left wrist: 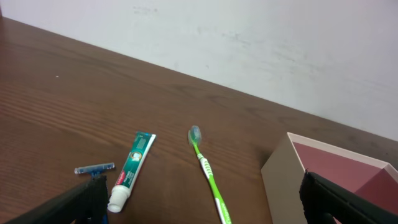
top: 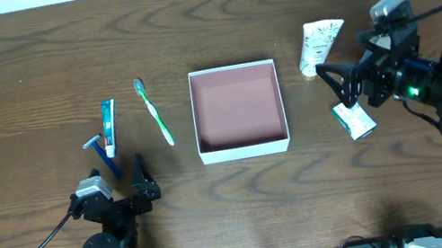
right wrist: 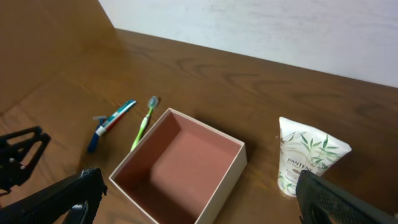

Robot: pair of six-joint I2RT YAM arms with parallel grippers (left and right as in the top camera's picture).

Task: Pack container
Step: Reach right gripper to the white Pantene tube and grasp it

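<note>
Container (top: 244, 149) well apart from left gripper (top: 126, 171) and right gripper (top: 330, 87), both spread wide, empty.

The square, shallow white box with a reddish-brown floor (top: 243, 146) sits open and empty, flat in the middle of the table.

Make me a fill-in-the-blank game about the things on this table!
1. Inside the container there is ___.
2. The toothbrush is mostly ___.
3. The toothpaste lies on the container's ___ side.
4. The tube with leaves on it lies on the container's ___ side.
Missing words: nothing; green; left; right.
</note>
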